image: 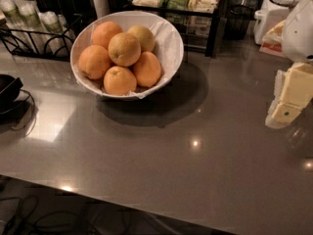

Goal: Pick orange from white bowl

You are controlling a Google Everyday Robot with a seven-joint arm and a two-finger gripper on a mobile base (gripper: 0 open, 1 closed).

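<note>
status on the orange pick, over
gripper at right edge, away from bowl. orange atop pile, not held. other oranges crowd it.

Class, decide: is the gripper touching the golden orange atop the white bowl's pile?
Apart. The camera view shows the gripper at the right edge, with counter lying between it and the orange in the white bowl.

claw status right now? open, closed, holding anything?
Claw: at the right edge of the camera view, above the counter, well clear of the white bowl; open or closed cannot be told.
</note>
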